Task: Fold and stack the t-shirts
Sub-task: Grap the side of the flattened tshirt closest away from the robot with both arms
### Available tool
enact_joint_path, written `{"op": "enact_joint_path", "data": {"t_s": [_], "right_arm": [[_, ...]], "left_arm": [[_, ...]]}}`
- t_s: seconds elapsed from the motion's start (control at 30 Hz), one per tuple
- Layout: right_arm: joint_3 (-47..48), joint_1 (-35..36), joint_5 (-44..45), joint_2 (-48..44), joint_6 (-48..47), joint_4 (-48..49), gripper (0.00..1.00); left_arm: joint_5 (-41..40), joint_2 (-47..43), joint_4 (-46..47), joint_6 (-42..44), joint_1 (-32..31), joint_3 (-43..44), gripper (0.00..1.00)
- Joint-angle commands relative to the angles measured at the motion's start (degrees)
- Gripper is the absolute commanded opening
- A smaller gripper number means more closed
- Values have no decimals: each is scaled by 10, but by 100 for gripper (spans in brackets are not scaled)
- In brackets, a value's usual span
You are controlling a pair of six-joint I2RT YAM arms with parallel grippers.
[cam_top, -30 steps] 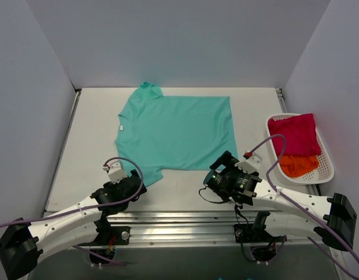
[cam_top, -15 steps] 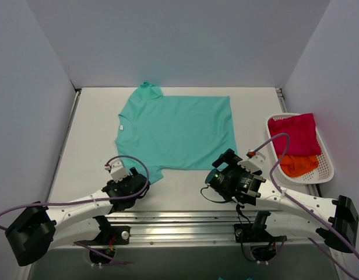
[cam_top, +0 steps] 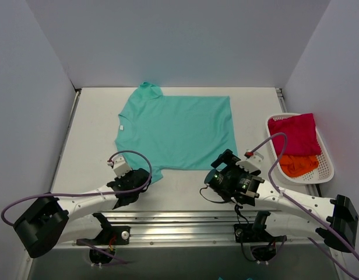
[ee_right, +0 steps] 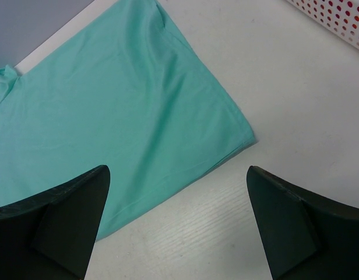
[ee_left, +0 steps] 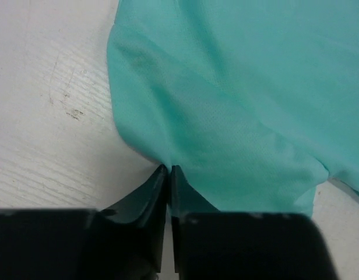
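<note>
left fingers tight on sleeve of teal t-shirt, right fingers wide apart

1. Plain teal-turquoise short-sleeved cloth t-shirt: solid colour, no print.
2. Magenta-red cloth t-shirt: plain, one colour.
3. Orange cloth t-shirt: plain.
4. White slotted plastic basket: white with a regular grid of holes; red and orange show through them.
5. Tabletop: off-white, faint grain, a few dark scuffs.
6. Left gripper and right gripper: black fingers.
7. Cables: purple.
</note>
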Motion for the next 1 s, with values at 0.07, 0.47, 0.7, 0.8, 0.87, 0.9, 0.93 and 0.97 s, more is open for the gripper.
{"op": "enact_joint_path", "data": {"t_s": [0.07, 0.47, 0.7, 0.8, 0.87, 0.9, 0.93, 0.97], "right_arm": [[-88, -23, -49, -43, -124, 184, 100], [-193, -345, -439, -8, -308, 414, 100], [-203, -346, -453, 93, -294, 485, 97], [-205, -346, -459, 133, -289, 514, 93], [-203, -346, -458, 153, -291, 528, 92], [-203, -346, -458, 158, -292, 532, 91], [-204, -346, -458, 159, -293, 539, 89], [-206, -346, -458, 160, -296, 542, 85]], "left_arm": [[-4, -36, 21, 44, 20, 26, 2], [11, -92, 28, 116, 70, 46, 2], [39, -96, 52, 145, 108, 38, 2], [46, -101, 55, 152, 116, 36, 2], [51, -104, 59, 155, 123, 33, 2], [53, -107, 59, 157, 124, 31, 2], [54, -108, 59, 158, 127, 30, 2], [55, -109, 60, 158, 130, 29, 2]]}}
